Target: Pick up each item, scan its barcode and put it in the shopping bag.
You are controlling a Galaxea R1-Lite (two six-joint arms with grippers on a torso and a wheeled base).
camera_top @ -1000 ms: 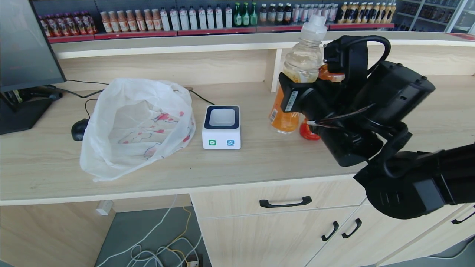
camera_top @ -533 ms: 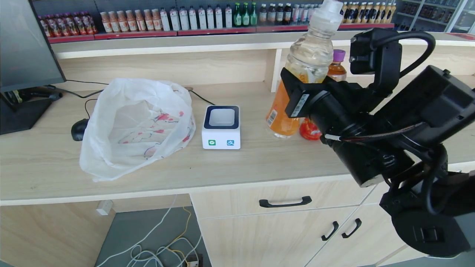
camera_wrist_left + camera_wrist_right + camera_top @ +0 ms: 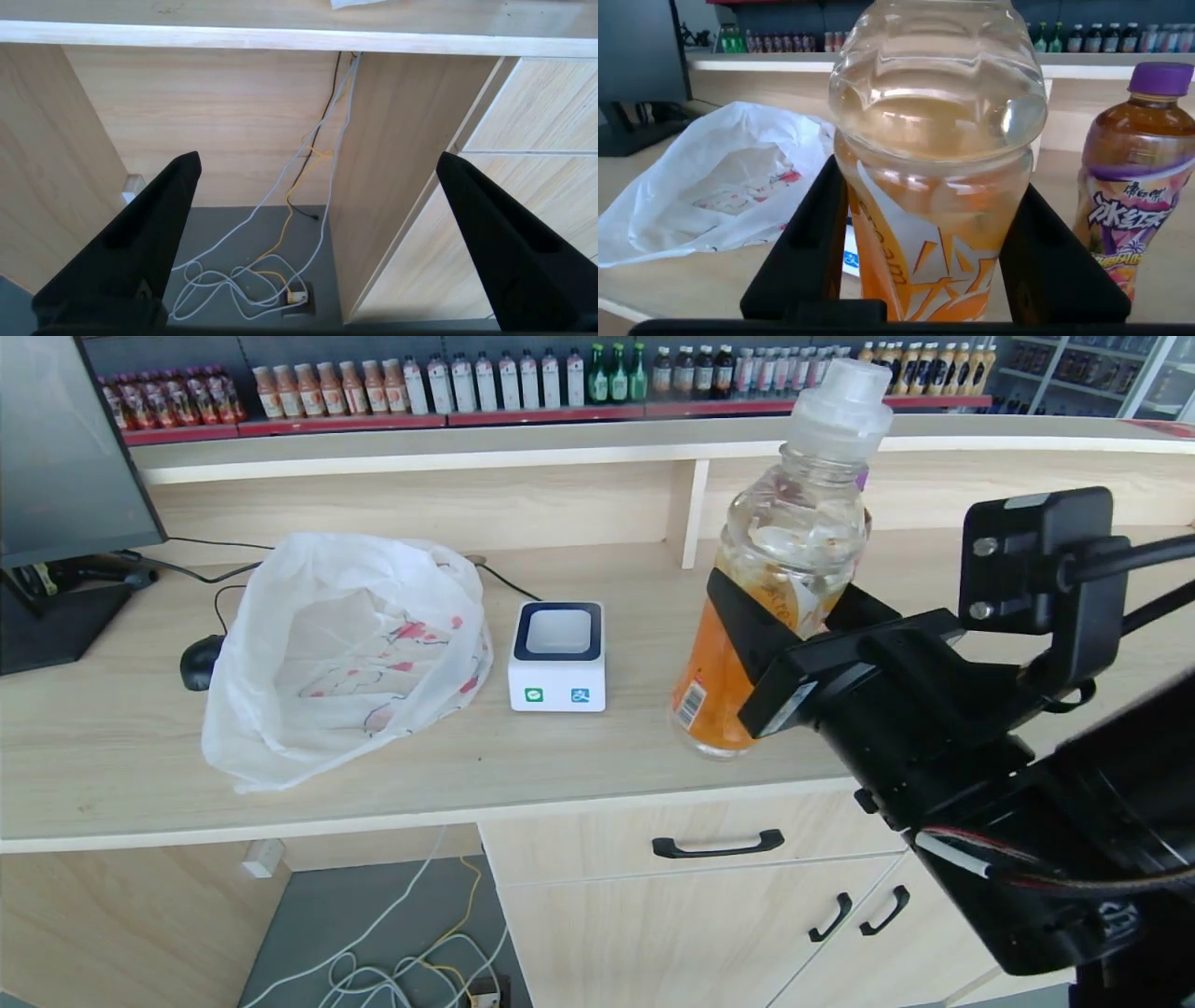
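Clamping the part-filled orange drink bottle (image 3: 792, 537) at its labelled waist, the right pincer (image 3: 789, 616) is holding a stiff, smooth plastic body, judged light yet liable to slip.

The purple-capped bottle reads 冰红茶 tbh. The orange bottle (image 3: 789, 537) has a barcode (image 3: 691, 704) on its label. The scanner (image 3: 557, 656) shows a green icon (image 3: 534, 694) and a blue icon (image 3: 581, 695).

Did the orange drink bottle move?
Yes. The clear plastic orange-drink bottle came forward, toward the counter's front edge, judged against the white square scanner box.
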